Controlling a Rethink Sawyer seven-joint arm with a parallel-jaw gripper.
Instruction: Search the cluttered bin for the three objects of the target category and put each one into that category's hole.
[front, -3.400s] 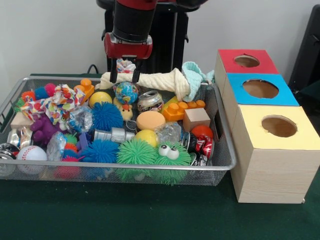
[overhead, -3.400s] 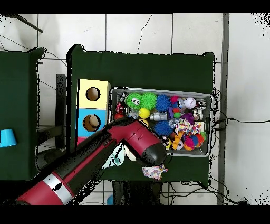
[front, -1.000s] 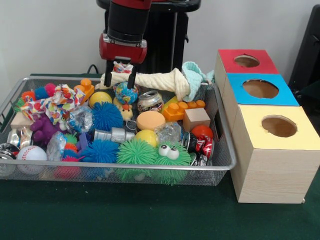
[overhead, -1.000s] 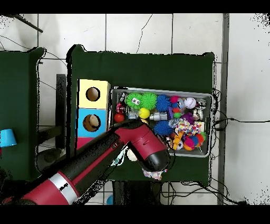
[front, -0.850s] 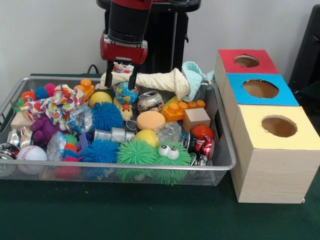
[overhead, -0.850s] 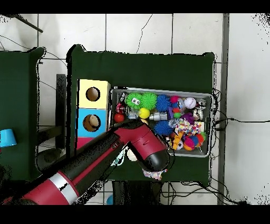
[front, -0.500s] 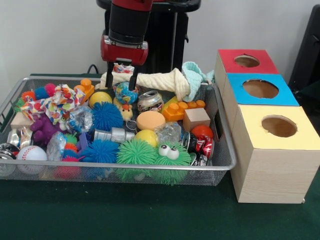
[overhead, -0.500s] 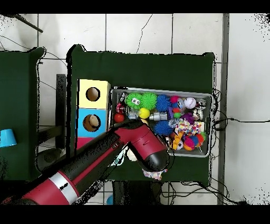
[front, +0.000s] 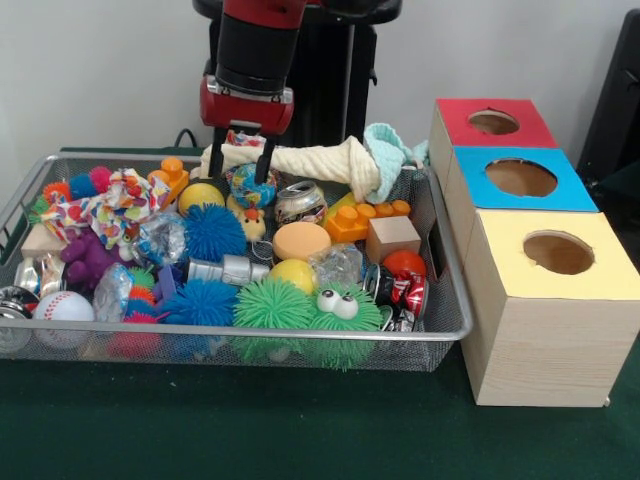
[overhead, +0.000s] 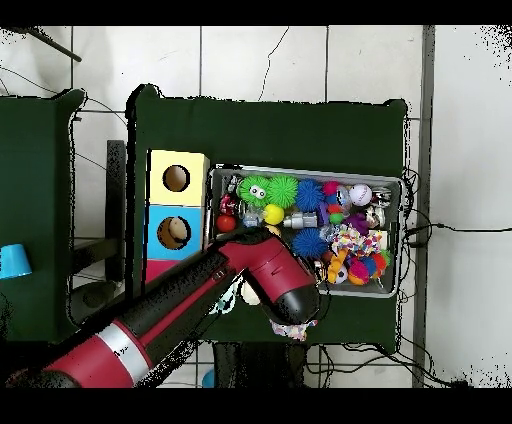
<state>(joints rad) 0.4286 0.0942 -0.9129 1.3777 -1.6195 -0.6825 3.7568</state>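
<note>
- The gripper (front: 241, 159) hangs above the far side of the wire bin (front: 440, 330); its two black fingers stand apart, with a scrap of patterned cloth (front: 247, 139) showing between them. I cannot tell if they grip it.
- The bin looks full and nothing shows inside the red box (front: 492, 122), blue box (front: 520, 178) or yellow box (front: 558, 253), so the sorting seems hardly begun.
- The target category is not stated.
- The red can (front: 408, 291) carries white lettering, which is unreadable.

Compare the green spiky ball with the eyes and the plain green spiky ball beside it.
The green ball with eyes carries two big googly eyes; the plain green ball has none. In the front view the eyed one sits nearer the boxes, the plain one beside the blue spiky ball. Both are green, spiky, and against the bin's front edge.
</note>
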